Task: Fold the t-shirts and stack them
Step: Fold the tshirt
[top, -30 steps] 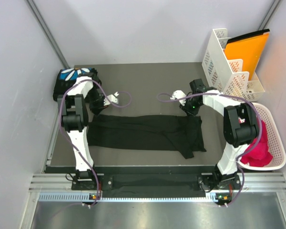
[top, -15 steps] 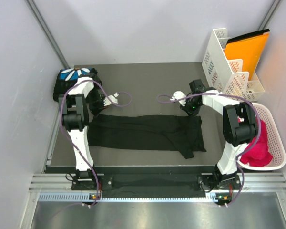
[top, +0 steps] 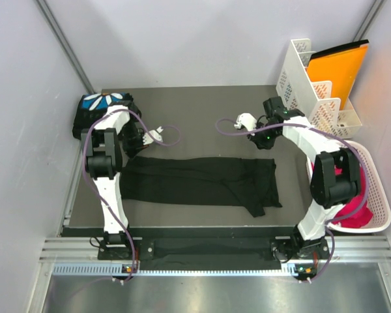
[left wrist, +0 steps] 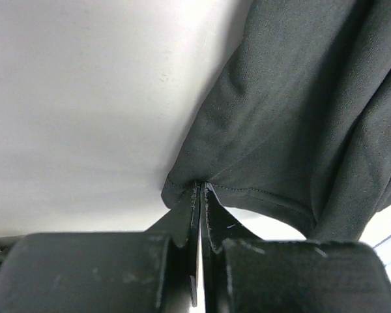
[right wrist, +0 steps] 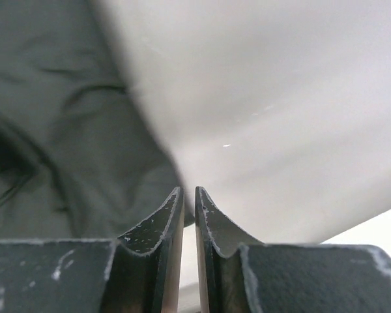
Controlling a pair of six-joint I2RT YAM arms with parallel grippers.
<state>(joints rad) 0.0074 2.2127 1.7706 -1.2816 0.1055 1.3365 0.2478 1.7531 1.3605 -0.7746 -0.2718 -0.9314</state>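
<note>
A black t-shirt [top: 195, 179] lies folded into a long strip across the table [top: 195, 111]. My left gripper [top: 131, 145] sits at its back left corner, shut on the stitched hem [left wrist: 201, 186], and the cloth [left wrist: 300, 98] spreads away from the fingertips. My right gripper [top: 262, 140] hovers just behind the strip's back right corner, apart from it. Its jaws [right wrist: 189, 190] stand a narrow slit apart with nothing between them, and the dark cloth [right wrist: 52, 98] lies to their left. A second t-shirt [top: 103, 103], folded with a blue print and white petals showing, rests at the back left corner.
A white slotted rack [top: 306, 85] holding an orange folder [top: 339, 68] stands at the back right. A white basket [top: 373, 176] with red cloth [top: 352, 208] sits off the table's right edge. Grey walls close in on both sides.
My right gripper has pulled up and back from the shirt's back right corner, its jaws narrowing. The shirt and my left gripper stay where they were.
</note>
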